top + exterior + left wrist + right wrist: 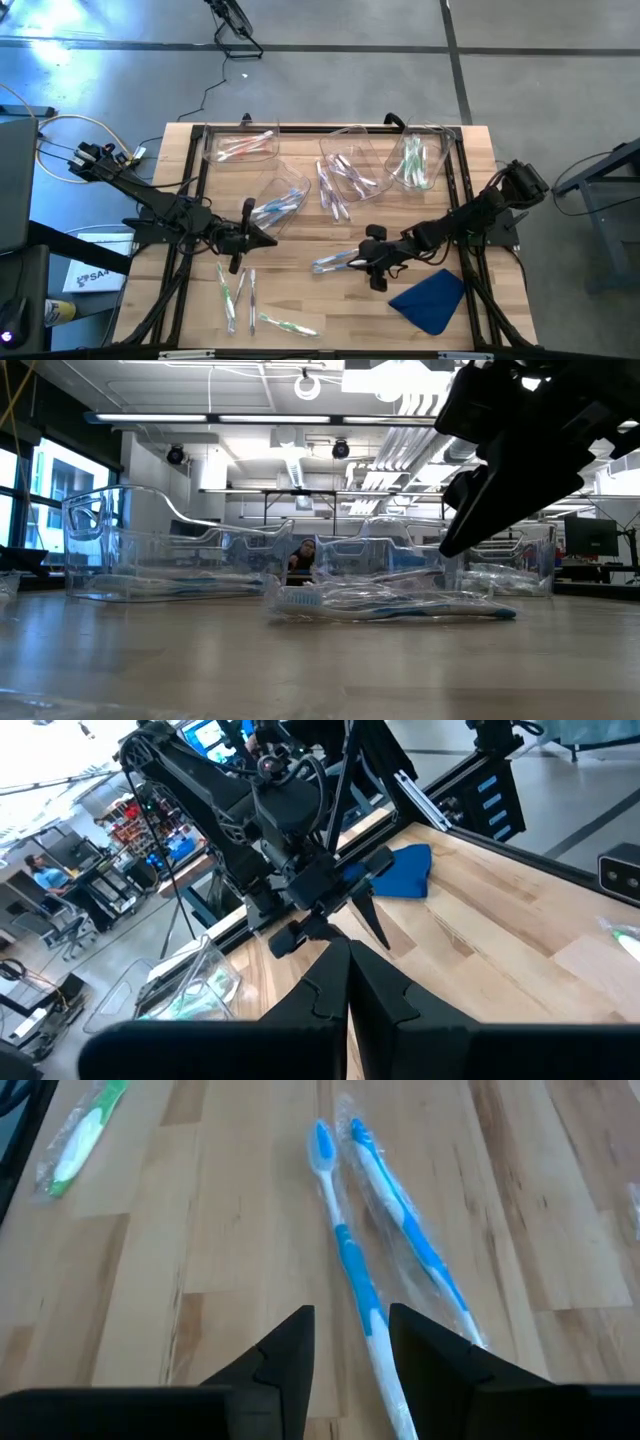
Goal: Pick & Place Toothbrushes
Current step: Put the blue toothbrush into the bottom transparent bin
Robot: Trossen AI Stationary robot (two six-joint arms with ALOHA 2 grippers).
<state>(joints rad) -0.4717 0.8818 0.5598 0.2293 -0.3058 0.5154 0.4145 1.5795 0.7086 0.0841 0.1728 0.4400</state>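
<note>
Two blue-and-white toothbrushes (333,262) in clear wrappers lie flat side by side on the wooden table (300,290); the low view shows them resting on its top (390,605). My right gripper (350,1345) hangs open just over their handle ends, slanting down, and the left brush's handle (372,1320) runs under the gap between its fingers. The fingers touch neither brush. My left gripper (262,238) is shut on nothing, held level above the table left of centre, pointing at the right arm (300,870).
Several clear bins stand along the far side, holding pink (240,146), blue (282,203), purple (348,168) and green (415,160) brushes. Loose green and purple brushes (240,292) lie near left. A blue cloth (430,300) lies near right.
</note>
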